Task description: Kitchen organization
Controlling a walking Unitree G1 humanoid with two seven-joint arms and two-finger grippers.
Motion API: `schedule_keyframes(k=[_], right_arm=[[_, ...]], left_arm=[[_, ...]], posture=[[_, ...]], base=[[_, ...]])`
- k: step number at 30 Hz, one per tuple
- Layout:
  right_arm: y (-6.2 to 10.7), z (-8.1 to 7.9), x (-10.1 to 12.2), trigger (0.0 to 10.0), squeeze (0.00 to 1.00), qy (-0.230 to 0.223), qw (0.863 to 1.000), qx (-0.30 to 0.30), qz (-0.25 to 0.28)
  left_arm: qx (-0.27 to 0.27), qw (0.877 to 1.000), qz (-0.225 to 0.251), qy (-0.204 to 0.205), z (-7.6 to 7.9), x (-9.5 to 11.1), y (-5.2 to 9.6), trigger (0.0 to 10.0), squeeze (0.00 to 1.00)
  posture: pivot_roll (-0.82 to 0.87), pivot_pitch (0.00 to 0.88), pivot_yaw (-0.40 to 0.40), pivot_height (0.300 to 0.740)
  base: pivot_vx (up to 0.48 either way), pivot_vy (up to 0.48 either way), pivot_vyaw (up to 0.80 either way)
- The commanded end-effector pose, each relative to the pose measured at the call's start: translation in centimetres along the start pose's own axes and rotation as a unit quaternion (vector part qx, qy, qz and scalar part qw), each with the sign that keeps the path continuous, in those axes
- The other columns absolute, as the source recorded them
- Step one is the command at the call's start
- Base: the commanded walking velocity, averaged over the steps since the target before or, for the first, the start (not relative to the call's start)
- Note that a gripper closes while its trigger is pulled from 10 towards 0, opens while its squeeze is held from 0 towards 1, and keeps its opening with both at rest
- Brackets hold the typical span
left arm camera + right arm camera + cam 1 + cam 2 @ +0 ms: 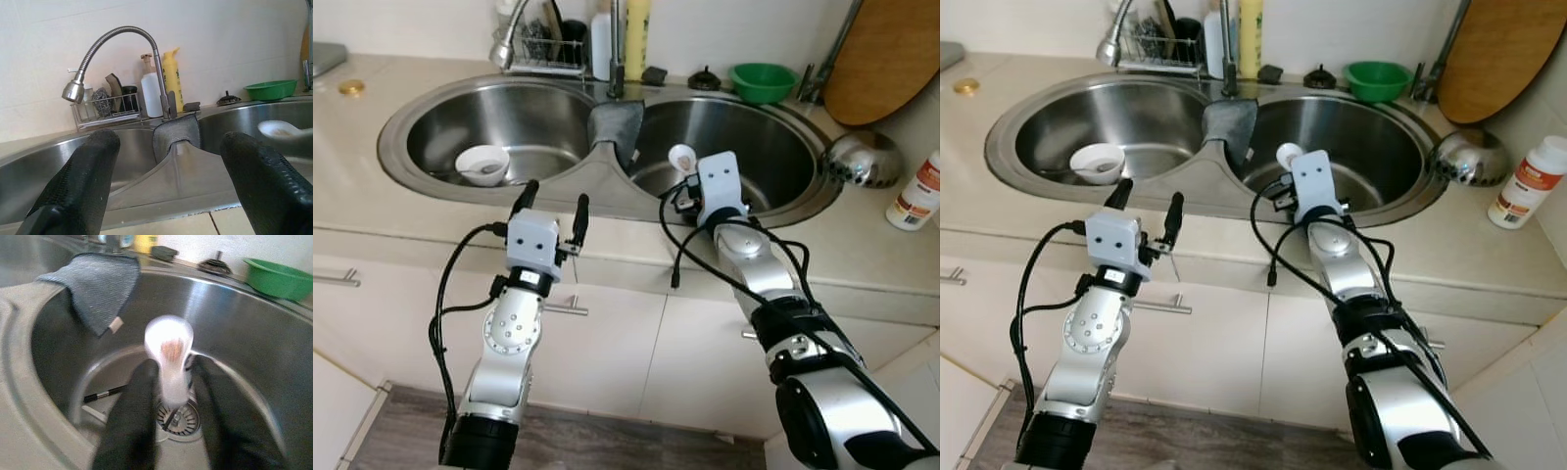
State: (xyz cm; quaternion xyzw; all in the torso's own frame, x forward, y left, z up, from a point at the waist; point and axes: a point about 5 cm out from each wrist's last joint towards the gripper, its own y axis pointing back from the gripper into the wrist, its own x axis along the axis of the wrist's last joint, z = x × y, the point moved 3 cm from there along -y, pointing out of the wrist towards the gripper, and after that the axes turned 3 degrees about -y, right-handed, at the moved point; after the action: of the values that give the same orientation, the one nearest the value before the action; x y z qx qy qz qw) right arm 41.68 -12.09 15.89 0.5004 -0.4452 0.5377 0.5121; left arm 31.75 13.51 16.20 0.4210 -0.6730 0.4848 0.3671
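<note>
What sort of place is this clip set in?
A home kitchen, at the counter: a steel double sink with a faucet, a dish rack and soap bottles behind it, and cabinet doors below.

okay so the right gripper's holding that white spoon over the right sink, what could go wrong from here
The right gripper pinches the white spoon only by its handle above the right basin; a slip could drop it onto the drain strainer. Swinging left, it could snag the grey cloth draped over the divider.
</note>
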Motion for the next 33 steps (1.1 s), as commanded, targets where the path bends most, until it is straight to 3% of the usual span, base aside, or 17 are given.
schedule_keyframes(k=[1,9,18,19,20,33], right_arm=[[-0.1,1.2,0.5,10.0,1.0,-0.021,1.0,-0.023,0.006],[0.1,1.5,1.1,10.0,1.0,-0.066,0.997,-0.024,0.044],[0.9,0.3,3.3,10.0,1.0,-0.119,0.986,0.003,0.113],[1.3,-0.3,3.6,10.0,0.69,-0.125,0.984,0.022,0.122],[1.5,-0.5,3.8,10.0,0.0,-0.126,0.983,0.031,0.13],[2.9,-1.6,3.6,10.0,0.0,-0.104,0.983,0.055,0.138]], left_arm=[[-0.002,1.0,0.001,-0.003,0.1,0.0,0.0,10.0,0.0],[-0.004,1.0,0.0,-0.001,0.2,-0.1,0.1,10.0,0.0],[-0.002,1.0,0.0,0.003,0.1,-0.1,0.2,10.0,0.0],[-0.002,1.0,-0.001,0.004,0.1,-0.1,0.2,10.0,0.0],[-0.002,1.0,-0.001,0.005,0.0,-0.1,0.2,10.0,0.0],[-0.006,1.0,0.0,0.006,0.1,0.0,0.0,10.0,0.0]], posture=[[0.01,0.0,-0.037,0.74],[0.0,0.0,-0.034,0.74],[0.01,0.0,-0.033,0.74],[0.01,0.0,-0.034,0.74],[0.01,0.0,-0.034,0.74],[0.0,0.0,-0.031,0.74]], base=[[0.0,0.0,0.0],[0.0,0.0,0.0],[0.0,0.0,0.0],[0.0,0.0,0.0],[0.0,0.0,0.0],[0.0,0.376,0.0]])
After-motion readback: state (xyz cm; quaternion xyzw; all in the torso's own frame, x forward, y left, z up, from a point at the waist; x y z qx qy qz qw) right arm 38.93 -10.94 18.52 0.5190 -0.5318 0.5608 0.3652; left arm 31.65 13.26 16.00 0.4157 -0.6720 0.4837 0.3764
